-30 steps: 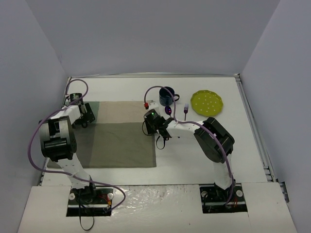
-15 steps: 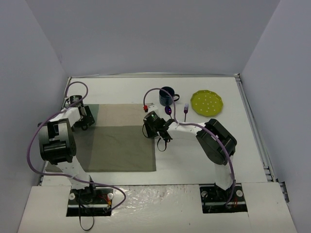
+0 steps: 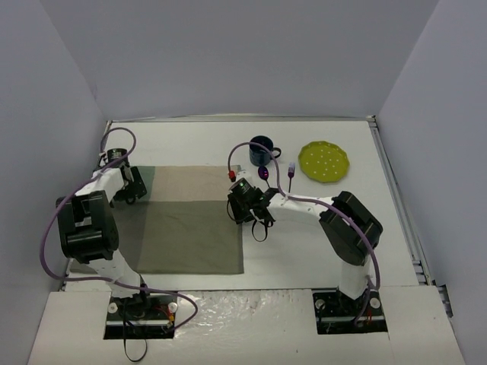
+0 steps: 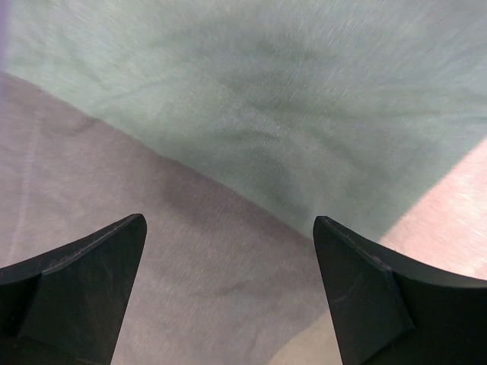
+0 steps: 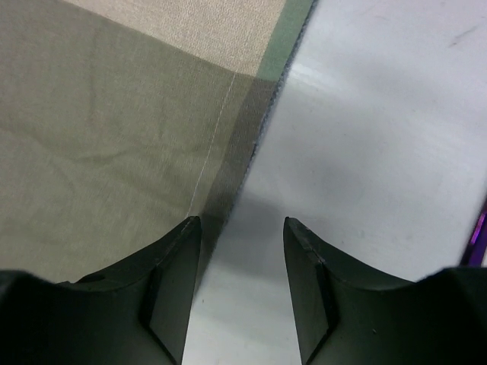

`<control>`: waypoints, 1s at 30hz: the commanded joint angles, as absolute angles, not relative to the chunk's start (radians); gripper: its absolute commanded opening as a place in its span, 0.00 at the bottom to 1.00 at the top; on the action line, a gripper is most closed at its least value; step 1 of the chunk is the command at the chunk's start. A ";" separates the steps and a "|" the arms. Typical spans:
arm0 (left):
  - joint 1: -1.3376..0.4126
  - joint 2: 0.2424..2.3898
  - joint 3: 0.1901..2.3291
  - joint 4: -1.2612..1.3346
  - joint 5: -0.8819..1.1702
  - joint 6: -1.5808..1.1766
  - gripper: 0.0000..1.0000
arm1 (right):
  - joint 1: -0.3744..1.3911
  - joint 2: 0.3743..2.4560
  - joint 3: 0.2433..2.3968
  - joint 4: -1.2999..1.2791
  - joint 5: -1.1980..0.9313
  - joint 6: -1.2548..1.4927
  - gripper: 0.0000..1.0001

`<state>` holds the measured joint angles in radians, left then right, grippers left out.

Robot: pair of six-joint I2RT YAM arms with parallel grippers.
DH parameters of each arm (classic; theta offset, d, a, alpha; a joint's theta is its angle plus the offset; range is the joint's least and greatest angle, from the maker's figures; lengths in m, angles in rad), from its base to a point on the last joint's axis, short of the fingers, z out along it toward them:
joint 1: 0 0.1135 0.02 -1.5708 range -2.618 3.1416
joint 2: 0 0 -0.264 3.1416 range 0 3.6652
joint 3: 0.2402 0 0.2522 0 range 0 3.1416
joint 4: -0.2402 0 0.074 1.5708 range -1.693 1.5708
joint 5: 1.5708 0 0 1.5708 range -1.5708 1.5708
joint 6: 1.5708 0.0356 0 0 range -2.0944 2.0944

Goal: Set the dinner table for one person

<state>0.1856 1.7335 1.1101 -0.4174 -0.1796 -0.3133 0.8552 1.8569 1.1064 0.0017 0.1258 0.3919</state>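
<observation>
The dinner table (image 3: 304, 243) is a white top with a thin metal rim. A grey-green patchwork placemat (image 3: 186, 224) lies flat on its left half. My left gripper (image 3: 131, 187) hangs low over the placemat's far-left corner. It is open, and in the left wrist view only cloth (image 4: 266, 91) shows between the left gripper's (image 4: 228, 222) fingers. My right gripper (image 3: 256, 216) hovers at the placemat's right edge. The right wrist view shows the right gripper (image 5: 240, 224) open astride that cloth edge (image 5: 251, 152), with nothing between the fingers.
Behind the right gripper stand a dark blue mug (image 3: 262, 150), a purple spoon (image 3: 264, 172) and a purple fork (image 3: 291, 173). A yellow-green plate (image 3: 324, 161) lies at the far right. Grey walls close in three sides.
The right gripper's jaws have opened wider and it has drifted slightly toward the front along the cloth edge. The placemat now lies a little nearer the front edge. The left gripper barely moved.
</observation>
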 commanded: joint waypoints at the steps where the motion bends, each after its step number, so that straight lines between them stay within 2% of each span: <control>1: 0.192 1.583 1.225 -0.467 -0.189 -0.302 0.90 | 0.810 1.666 1.132 -0.071 0.132 0.425 0.48; 5: 0.187 1.483 1.278 -0.490 -0.155 -0.316 0.94 | 0.694 1.541 1.127 -0.070 0.100 0.448 0.55; 8: 0.175 1.394 1.308 -0.515 -0.090 -0.340 0.97 | 0.557 1.448 1.102 -0.068 0.099 0.468 0.71; 11: 0.143 1.305 1.274 -0.500 0.001 -0.352 0.97 | 0.405 1.391 1.057 -0.061 0.081 0.512 0.97; 13: 0.111 1.240 1.234 -0.486 0.045 -0.343 0.97 | 0.329 1.361 1.019 -0.051 0.054 0.541 1.00; 19: 0.026 1.081 1.125 -0.436 0.078 -0.315 0.97 | 0.044 1.307 0.901 0.035 -0.049 0.607 1.00; 24: -0.065 1.020 1.048 -0.426 0.017 -0.288 0.97 | -0.112 1.354 0.844 0.054 0.001 0.698 0.98; 28: -0.081 1.010 1.016 -0.443 -0.024 -0.289 0.97 | -0.133 1.450 0.882 0.057 0.103 0.692 0.76; 30: -0.090 1.003 1.014 -0.447 -0.040 -0.289 0.97 | -0.135 1.523 0.923 0.063 0.111 0.685 0.72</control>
